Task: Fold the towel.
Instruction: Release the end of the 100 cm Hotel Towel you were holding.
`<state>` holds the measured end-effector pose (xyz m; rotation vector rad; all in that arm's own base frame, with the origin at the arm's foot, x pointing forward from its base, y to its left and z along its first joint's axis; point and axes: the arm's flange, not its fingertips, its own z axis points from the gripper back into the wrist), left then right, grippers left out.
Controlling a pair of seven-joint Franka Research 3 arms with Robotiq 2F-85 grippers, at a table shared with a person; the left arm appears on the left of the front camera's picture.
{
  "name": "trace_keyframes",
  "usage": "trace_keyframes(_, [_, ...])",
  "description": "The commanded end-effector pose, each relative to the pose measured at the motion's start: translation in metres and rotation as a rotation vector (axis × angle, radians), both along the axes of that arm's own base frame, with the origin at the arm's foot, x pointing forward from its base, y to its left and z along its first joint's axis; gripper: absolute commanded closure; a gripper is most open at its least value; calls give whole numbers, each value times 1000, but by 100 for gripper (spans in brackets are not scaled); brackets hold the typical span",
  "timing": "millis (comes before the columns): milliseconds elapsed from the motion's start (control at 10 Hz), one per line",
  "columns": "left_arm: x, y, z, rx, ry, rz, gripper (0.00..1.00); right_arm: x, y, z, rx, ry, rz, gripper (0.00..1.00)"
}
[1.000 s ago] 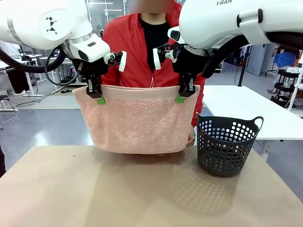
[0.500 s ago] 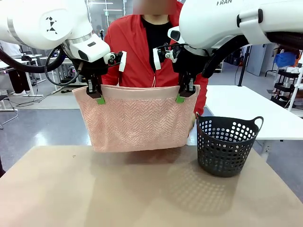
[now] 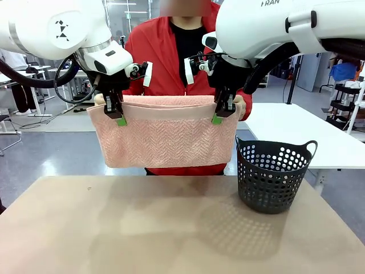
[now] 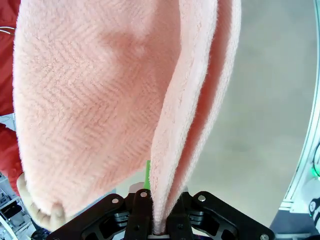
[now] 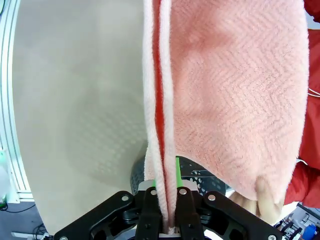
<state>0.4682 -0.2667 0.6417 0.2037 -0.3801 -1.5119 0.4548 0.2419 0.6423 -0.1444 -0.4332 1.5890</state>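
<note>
We see the light salmon-pink terry towel [image 3: 165,137] hanging doubled in the air above the beige worktop [image 3: 142,228], to the left of the black perforated plastic basket [image 3: 274,177]. The left end effector [image 3: 119,116] is clenched on its upper left corner and the right end effector [image 3: 219,115] on its upper right corner. One person's hand [image 3: 100,99] holds the far layer just behind the left corner, and the other hand [image 3: 240,106] holds it behind the right corner.

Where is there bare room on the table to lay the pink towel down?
The tan table top is bare from its left edge to the black perforated plastic basket. Crowded: the right side, where the basket stands, and above the far edge, where the salmon-pink terry towel hangs from the left gripper and the right gripper.
</note>
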Motion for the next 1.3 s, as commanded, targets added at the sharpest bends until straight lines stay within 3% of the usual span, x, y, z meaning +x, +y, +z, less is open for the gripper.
trace_keyframes(0, [0,1,2,6,-7,4,100,0,-2,2,-6,-10,-1,100])
trace_keyframes(1200, [0,1,2,6,-7,4,100,0,-2,2,-6,-10,-1,100])
